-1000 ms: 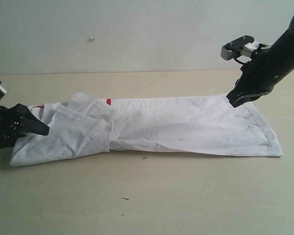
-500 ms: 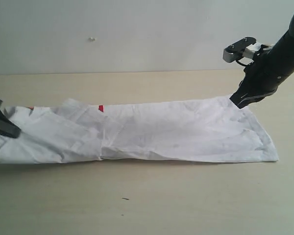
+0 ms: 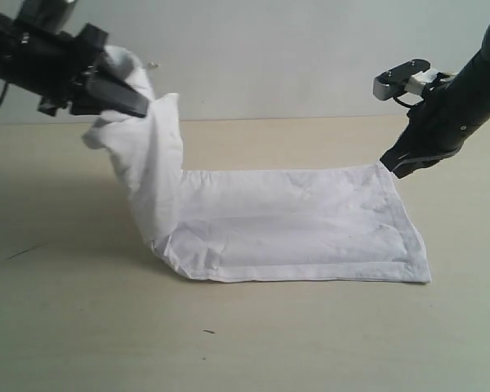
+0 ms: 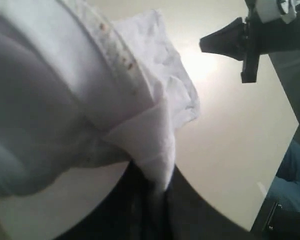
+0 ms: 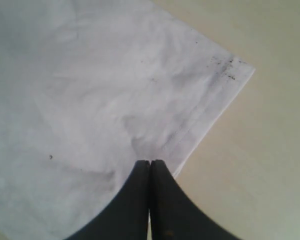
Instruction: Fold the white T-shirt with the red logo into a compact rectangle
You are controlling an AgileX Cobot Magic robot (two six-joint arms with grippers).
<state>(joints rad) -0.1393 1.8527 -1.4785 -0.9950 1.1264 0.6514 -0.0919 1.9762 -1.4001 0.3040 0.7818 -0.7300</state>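
Note:
The white T-shirt [image 3: 294, 220] lies as a flat band on the table, and its left end rises in a hanging fold. High at the upper left, my left gripper [image 3: 143, 106] is shut on that raised end; in the left wrist view the cloth [image 4: 65, 100] bunches into the jaws [image 4: 157, 182]. My right gripper [image 3: 388, 167] is shut with its tips in the air above the shirt's far right corner. The fabric [image 5: 90, 90] puckers below the closed tips [image 5: 150, 162], beside the hem. The red logo is hidden.
The shirt rests on a pale wooden table [image 3: 310, 343] with a plain wall behind it. A small dark speck [image 3: 208, 331] lies on the table in front. The right arm [image 4: 240, 40] shows across from the left wrist camera.
My left gripper has risen from table level at the far left to high above it, carrying the shirt's left end up. The flat part has shortened. The right gripper has barely moved.

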